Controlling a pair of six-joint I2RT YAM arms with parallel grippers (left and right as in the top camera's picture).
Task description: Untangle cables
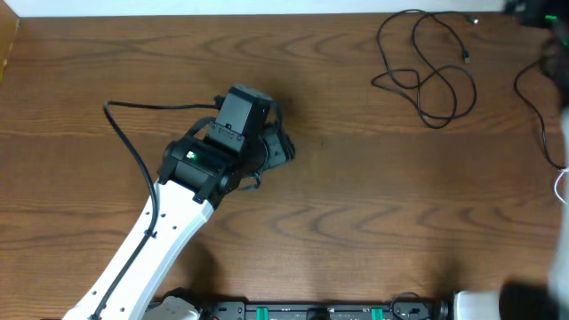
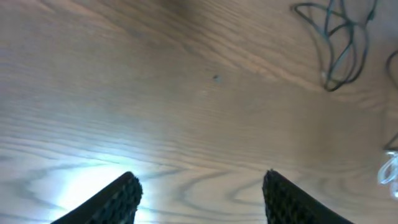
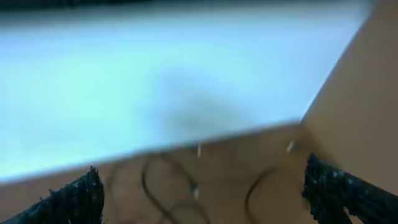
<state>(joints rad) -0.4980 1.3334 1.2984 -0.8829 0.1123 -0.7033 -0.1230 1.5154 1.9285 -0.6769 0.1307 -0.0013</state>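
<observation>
A thin black cable (image 1: 427, 76) lies in loose loops at the far right of the table. A second black cable (image 1: 536, 107) runs along the right edge, and a bit of white cable (image 1: 561, 187) shows below it. My left gripper (image 1: 280, 147) hangs over bare wood left of centre, far from the cables. Its wrist view shows it open (image 2: 200, 176) with nothing between the fingers, the black loops (image 2: 339, 37) ahead and the white cable (image 2: 388, 168) at the right. My right gripper (image 3: 202, 168) is open above blurred black cable loops (image 3: 161, 186).
The right arm (image 1: 547, 276) is a blur along the right edge of the overhead view. A thick black wire (image 1: 129, 142) trails from the left arm. A pale wall (image 3: 155, 81) rises behind the table's back edge.
</observation>
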